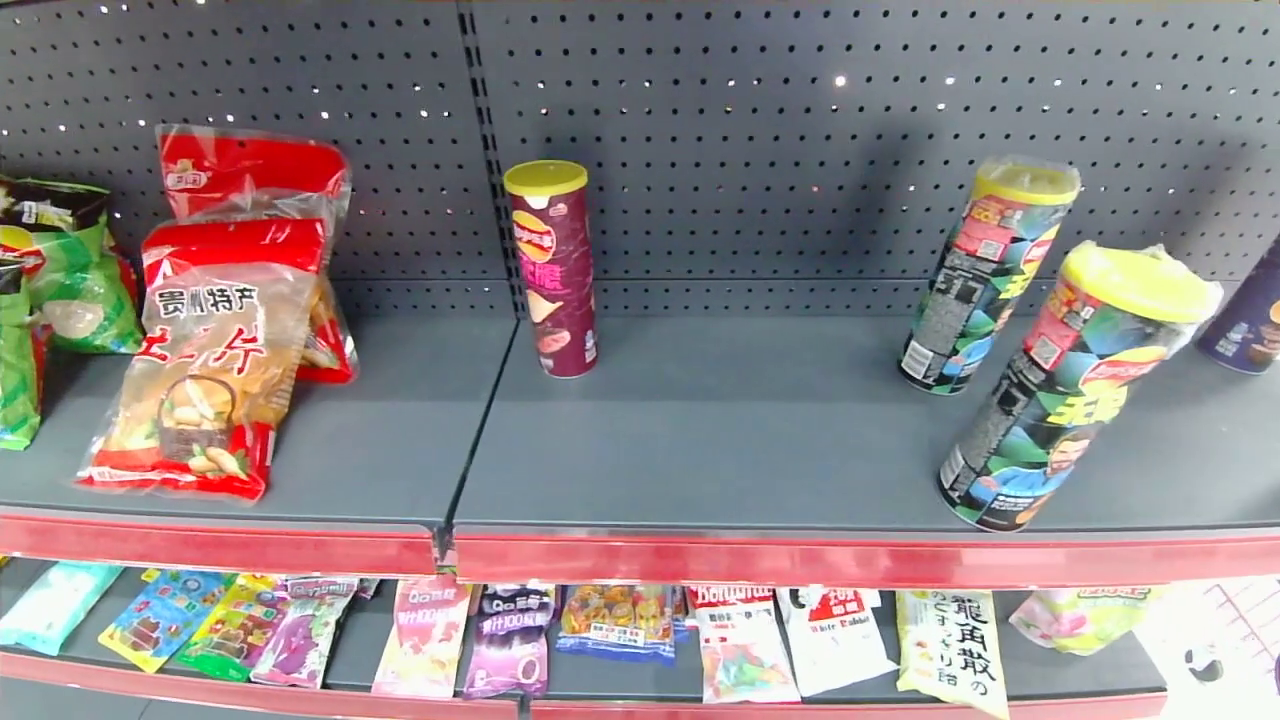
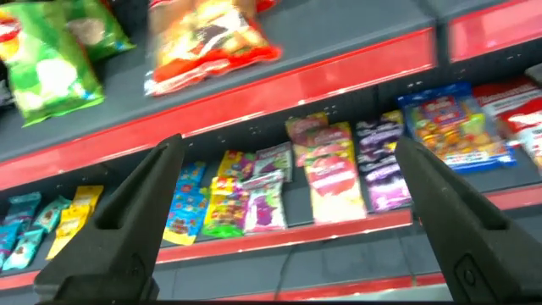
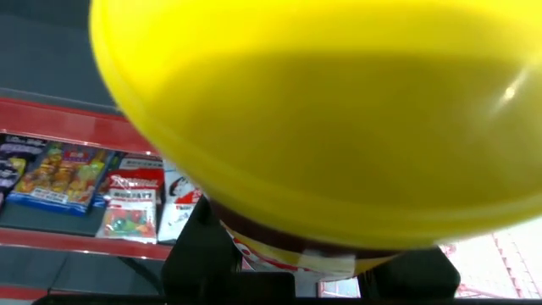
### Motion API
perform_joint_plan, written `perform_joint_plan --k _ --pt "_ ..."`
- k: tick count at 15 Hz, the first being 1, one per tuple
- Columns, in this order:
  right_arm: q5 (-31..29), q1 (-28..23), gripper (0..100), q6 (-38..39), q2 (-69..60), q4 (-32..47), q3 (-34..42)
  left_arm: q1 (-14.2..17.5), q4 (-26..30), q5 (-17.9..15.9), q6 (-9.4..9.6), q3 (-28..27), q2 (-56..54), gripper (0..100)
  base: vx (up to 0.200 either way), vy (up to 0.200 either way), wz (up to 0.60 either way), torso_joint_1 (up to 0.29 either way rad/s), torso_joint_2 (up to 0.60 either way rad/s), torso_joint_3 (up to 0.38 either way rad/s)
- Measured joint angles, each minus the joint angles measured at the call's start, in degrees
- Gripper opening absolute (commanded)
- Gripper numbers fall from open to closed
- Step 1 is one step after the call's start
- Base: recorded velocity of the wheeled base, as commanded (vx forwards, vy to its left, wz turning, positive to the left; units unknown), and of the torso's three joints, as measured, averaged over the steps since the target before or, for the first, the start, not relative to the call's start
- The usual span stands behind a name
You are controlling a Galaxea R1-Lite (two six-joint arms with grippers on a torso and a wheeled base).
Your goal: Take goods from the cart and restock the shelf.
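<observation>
1. The right gripper (image 3: 301,267) is clamped around a yellow-lidded can (image 3: 322,110), its fingers pressed to the can's sides below the lid.
2. The left gripper (image 2: 289,141) is spread wide with nothing between its fingers, and faces packets (image 2: 339,169) on the lower shelf.
3. On the upper shelf (image 1: 700,450) a maroon can (image 1: 552,268) stands upright at the back.
4. Two green cans (image 1: 985,275) stand to its right and bags (image 1: 215,370) lie to its left.

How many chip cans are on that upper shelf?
4: a purple can mid-shelf, a green-and-black can at right, a matching can in front of it, and a dark can cut off at the right edge. Others may be hidden.
</observation>
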Motion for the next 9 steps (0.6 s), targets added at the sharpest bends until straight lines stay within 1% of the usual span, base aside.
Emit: perform_joint_plan --k 4,6,9 --pt "0.93 0.15 0 0.00 0.00 0.00 -0.06 0.00 -0.05 0.00 0.02 -0.07 0.00 100 0.000 0.200 0.00 0.000 0.00 0.001" --pt "5.58 0.26 0 0.02 0.09 0.00 -0.17 0.00 -0.07 0.00 0.00 -0.07 0.00 100 0.000 0.200 0.00 0.005 0.00 0.005" --pt "10.91 0.22 0 -0.13 1.29 -0.16 -0.87 0.00 -0.07 0.00 0.02 -0.07 0.00 100 0.000 0.000 0.00 0.000 0.00 0.000"
